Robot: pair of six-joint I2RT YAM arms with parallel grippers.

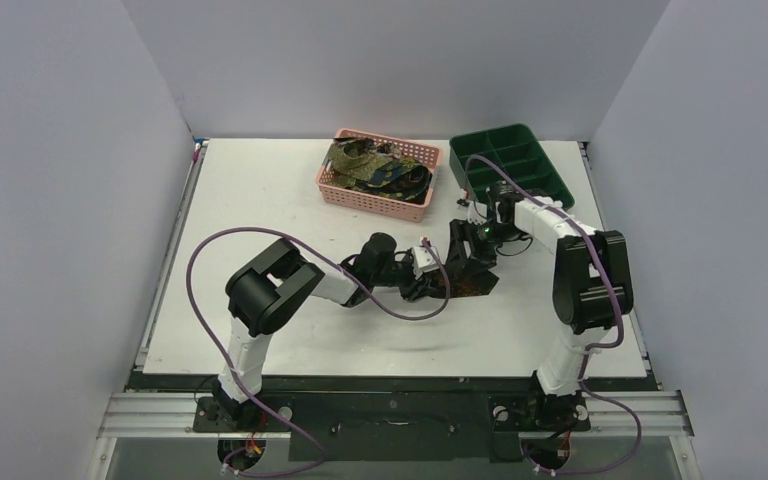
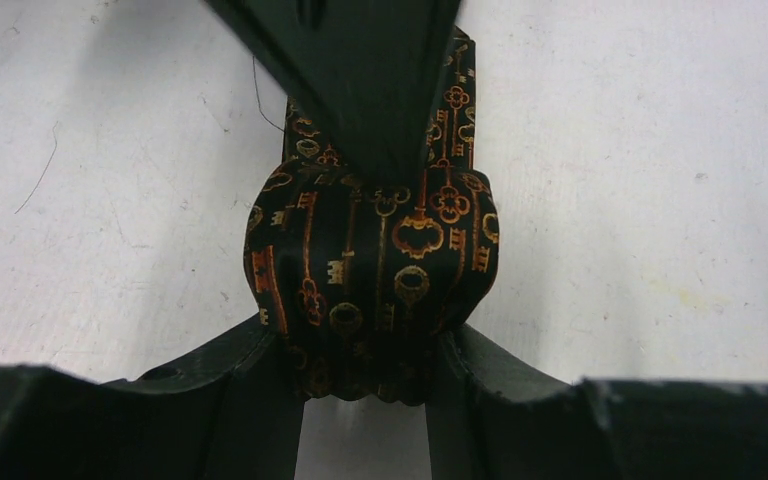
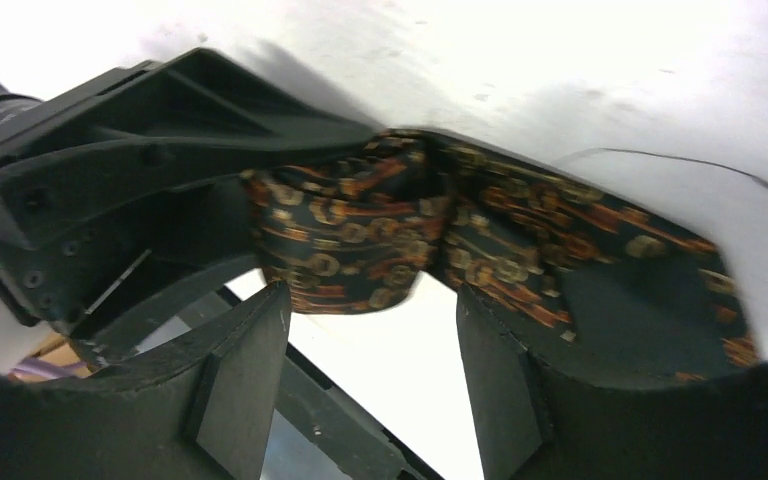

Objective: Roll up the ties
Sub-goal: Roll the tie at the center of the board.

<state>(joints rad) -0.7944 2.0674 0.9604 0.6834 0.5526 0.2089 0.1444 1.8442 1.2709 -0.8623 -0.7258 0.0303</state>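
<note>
White bench carries at its middle the rolled tie, which the left claw pinches by both flanks, seemingly so the coil cannot spring loose, while the right claw stands spread just beside it, apparently gripping nothing.

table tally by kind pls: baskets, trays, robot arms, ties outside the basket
pink basket: 1
green tray: 1
robot arms: 2 (left arm, right arm)
rolled tie: 1
total: 5
ties in the basket: tangled pile, not counted
</note>
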